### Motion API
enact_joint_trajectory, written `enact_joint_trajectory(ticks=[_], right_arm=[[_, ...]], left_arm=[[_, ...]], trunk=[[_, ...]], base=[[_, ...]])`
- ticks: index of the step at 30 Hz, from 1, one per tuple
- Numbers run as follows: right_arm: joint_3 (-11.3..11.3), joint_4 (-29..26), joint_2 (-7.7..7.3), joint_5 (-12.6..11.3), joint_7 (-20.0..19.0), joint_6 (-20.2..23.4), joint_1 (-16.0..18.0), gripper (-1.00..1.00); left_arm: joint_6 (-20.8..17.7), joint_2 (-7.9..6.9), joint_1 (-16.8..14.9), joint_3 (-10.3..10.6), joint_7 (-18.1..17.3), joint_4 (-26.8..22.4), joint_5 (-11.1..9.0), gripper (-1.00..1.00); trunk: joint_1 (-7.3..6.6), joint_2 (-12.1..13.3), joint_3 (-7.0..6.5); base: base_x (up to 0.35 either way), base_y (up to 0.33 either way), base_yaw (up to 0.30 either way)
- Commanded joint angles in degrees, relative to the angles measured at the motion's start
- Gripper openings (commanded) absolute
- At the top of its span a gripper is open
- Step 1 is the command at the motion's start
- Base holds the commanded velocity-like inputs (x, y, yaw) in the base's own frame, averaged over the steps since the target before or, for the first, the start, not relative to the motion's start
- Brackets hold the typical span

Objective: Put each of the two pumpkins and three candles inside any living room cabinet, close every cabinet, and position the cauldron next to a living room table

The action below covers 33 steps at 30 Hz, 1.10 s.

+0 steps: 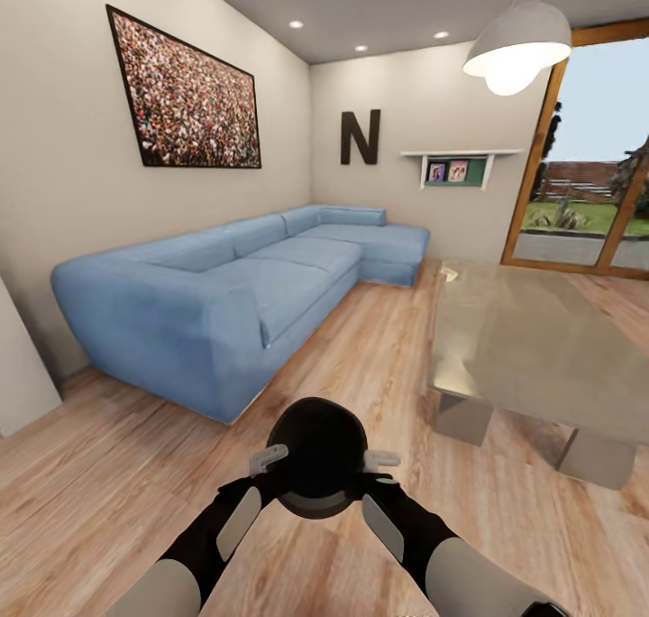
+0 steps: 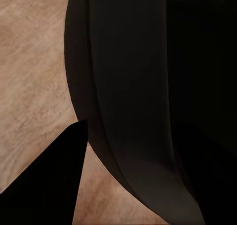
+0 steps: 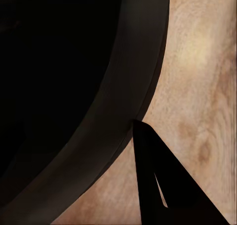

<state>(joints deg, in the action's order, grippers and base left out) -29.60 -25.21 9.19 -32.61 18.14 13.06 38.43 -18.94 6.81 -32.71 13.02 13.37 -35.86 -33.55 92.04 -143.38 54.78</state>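
Note:
The matte black cauldron [image 1: 317,450] hangs low in front of me over the wooden floor, held between both arms. My left gripper [image 1: 268,460] grips its rim on one side and my right gripper [image 1: 381,460] grips the other. The left wrist view has the dark cauldron wall [image 2: 138,87] close up, with one black finger [image 2: 49,185] outside it. In the right wrist view the rolled rim [image 3: 123,101] sits against an outer finger [image 3: 163,185]. The glass-topped table [image 1: 532,337] stands ahead to the right, a short way from the cauldron. Pumpkins, candles and cabinet are out of view.
A long blue corner sofa [image 1: 234,283] runs along the left wall. A strip of wooden floor [image 1: 379,346] lies between the sofa and the table. A pendant lamp [image 1: 518,49] hangs above the table. Glass doors [image 1: 586,193] are at the far right.

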Motion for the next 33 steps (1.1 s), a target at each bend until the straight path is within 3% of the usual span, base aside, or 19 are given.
enact_joint_trajectory(ticks=[1,13,33], right_arm=[[-1.87,-0.01,-0.14,-1.60,-1.97,0.03,0.07,-1.00],[-1.87,-0.01,-0.14,-1.62,-1.97,0.03,0.07,-1.00],[-1.87,-0.01,-0.14,-1.63,-1.97,0.03,0.07,-1.00]], left_arm=[[-0.04,-1.36,-0.07,0.86,0.43,-2.11,-1.69,-1.00],[-0.81,-1.36,-0.07,0.86,0.43,-2.11,-1.63,-1.00],[-1.28,-1.36,-0.07,0.78,0.43,-2.11,-1.62,-1.00]], trunk=[[-0.02,-0.04,0.01],[-0.02,-0.04,-0.50],[-0.02,-0.04,-0.94]], base=[[0.000,0.000,-0.256],[-0.017,0.000,-0.252],[-0.083,-0.014,-0.084]])
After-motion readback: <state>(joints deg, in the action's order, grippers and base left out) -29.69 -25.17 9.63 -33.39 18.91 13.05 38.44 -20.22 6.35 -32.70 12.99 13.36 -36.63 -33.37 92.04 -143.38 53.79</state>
